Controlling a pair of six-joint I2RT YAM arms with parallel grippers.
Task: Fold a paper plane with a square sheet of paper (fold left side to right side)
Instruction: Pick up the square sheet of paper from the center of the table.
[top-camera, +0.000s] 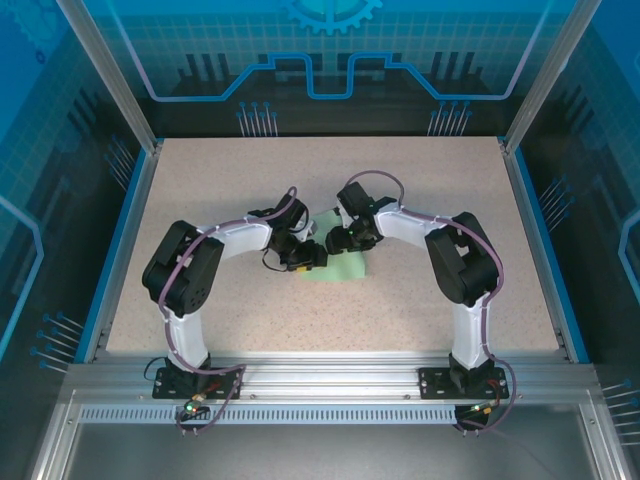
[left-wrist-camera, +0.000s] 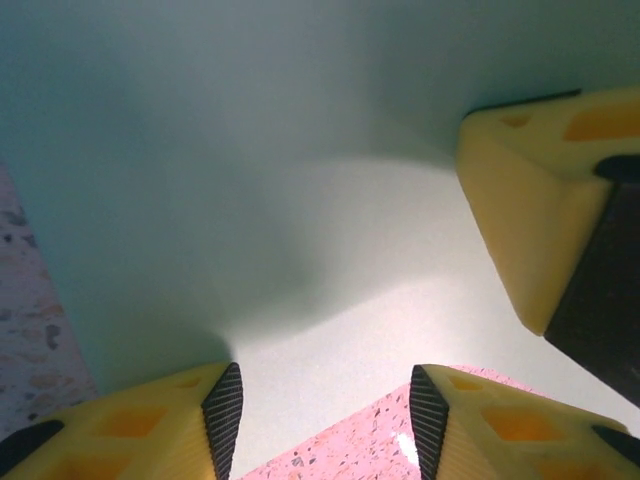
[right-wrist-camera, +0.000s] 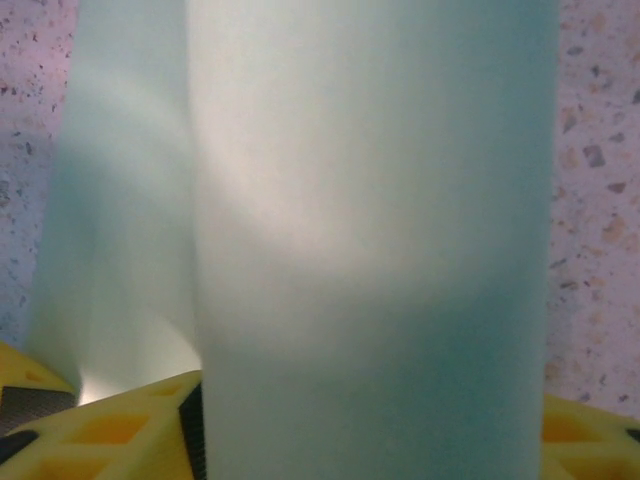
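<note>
Pale mint-green square sheet of thin paper (top-camera: 345, 268) lies near the middle of the speckled beige tabletop (top-camera: 250, 180). Both arms converge on it from either side. From above, most of the sheet is hidden under the two wrists. A green strip shows on the near side and a small corner on the far side.

Left end effector (top-camera: 308, 258) sits over the sheet's left part. In its wrist view the paper (left-wrist-camera: 300, 200) is plain and unmarked and runs out to a near edge. Speckled tabletop (left-wrist-camera: 30, 300) shows beyond that edge. The left end effector (left-wrist-camera: 325, 400) has its yellow fingers with black pads standing partly apart. The sheet's edge and a bit of tabletop show in the gap, and nothing is pinched between the pads.

One yellow finger of the right end effector (left-wrist-camera: 520, 200) rests over the sheet's far-right part, close to the left fingers but apart from them.

Right end effector (top-camera: 338, 240) sits over the sheet's right part. In its wrist view the paper (right-wrist-camera: 370, 250) stands up close to the lens as a broad blurred band. A second stretch lies behind it to the left, and tabletop (right-wrist-camera: 600, 150) shows on either side. The right end effector (right-wrist-camera: 370, 425) has its fingers apart, and the band fills the space between them. I cannot tell whether they press on the paper or merely flank it.
</note>
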